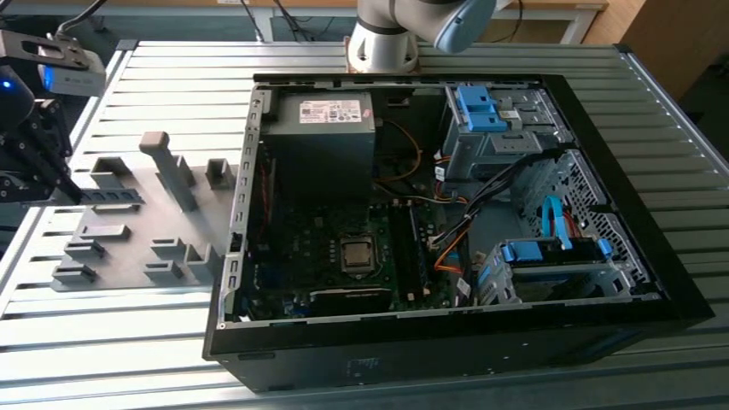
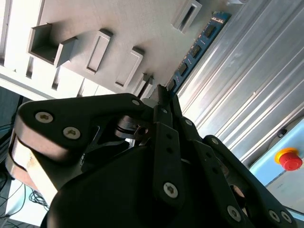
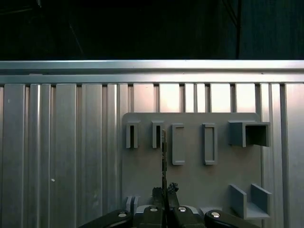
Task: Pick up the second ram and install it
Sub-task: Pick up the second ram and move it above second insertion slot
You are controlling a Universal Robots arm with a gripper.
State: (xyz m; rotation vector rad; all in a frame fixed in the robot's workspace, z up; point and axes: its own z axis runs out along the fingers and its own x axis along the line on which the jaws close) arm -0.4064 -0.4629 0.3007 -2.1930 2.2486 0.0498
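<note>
The second ram [image 2: 197,47] is a thin blue board with black chips. In the exterior view the second ram [image 1: 112,196] is held over the far-left side of the grey fixture plate [image 1: 137,243]. My gripper [image 2: 164,94] is at one end of it, fingers pressed together on the board's edge. In the first wrist view the ram [image 3: 164,156] shows edge-on as a thin line running out from my gripper [image 3: 165,191] over the plate [image 3: 190,180]. In the exterior view my gripper [image 1: 55,181] is at the left edge. The board has left the plate.
An open black computer case [image 1: 650,256] lies on the slatted metal table [image 1: 171,77], motherboard [image 1: 341,248] exposed, with cables and blue drive bays on the exterior view's right. Grey upright blocks [image 1: 169,166] stand on the fixture plate. A red stop button [image 2: 289,159] sits beyond the table.
</note>
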